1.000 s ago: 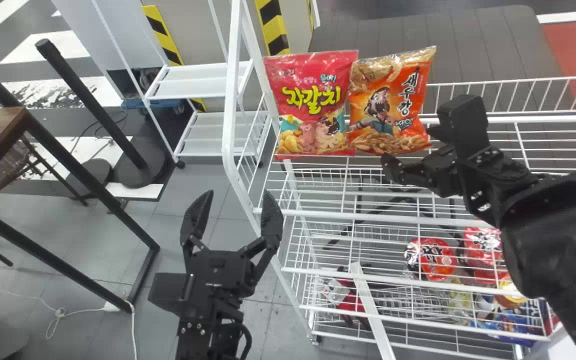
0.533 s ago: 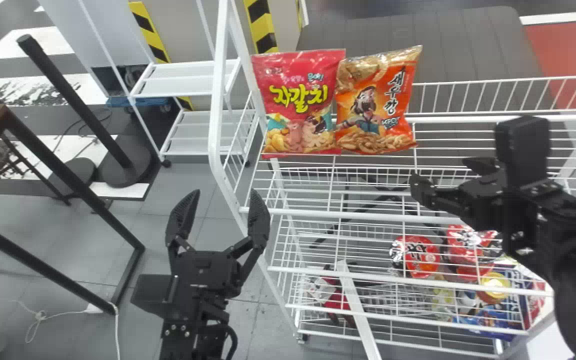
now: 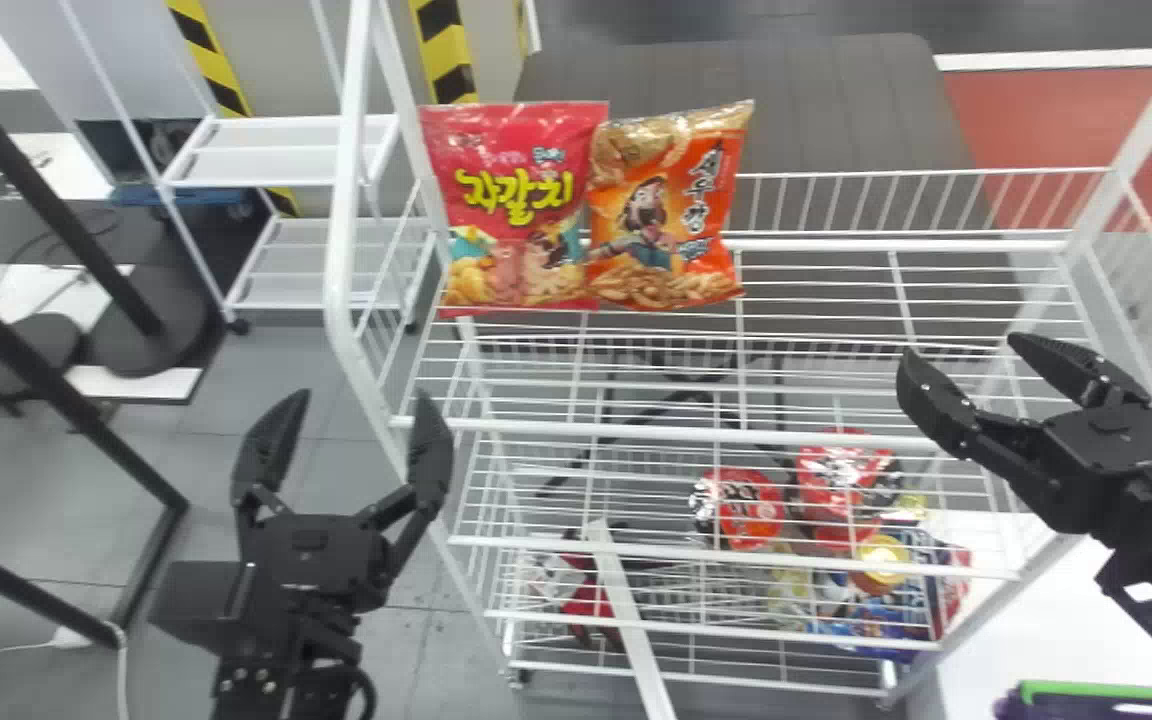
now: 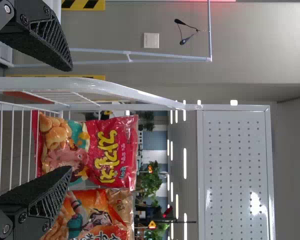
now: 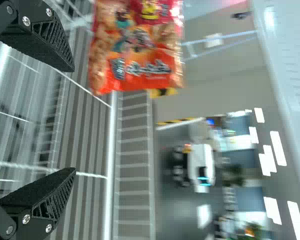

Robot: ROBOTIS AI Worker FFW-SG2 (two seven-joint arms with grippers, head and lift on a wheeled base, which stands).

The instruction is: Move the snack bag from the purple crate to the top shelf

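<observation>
Above grey floor [image 3: 236,360] left of the white rack [image 3: 340,250]: left gripper [image 3: 358,398], idle, fingers apart. Over the rack's right end: right gripper [image 3: 960,346], empty, spread. On the rack's top shelf [image 3: 816,243], beside red bag [image 3: 521,205]: orange snack bag [image 3: 664,220], seemingly delivered, with only withdrawal left.

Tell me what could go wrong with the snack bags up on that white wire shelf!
The orange plastic snack bag stands right beside the pink-red plastic snack bag, so a bump to one might topple both. The black right gripper has its jaws open near the white wire top shelf, so they could snag on it. The black left gripper might knock the rack's white metal corner post and shake everything.
</observation>
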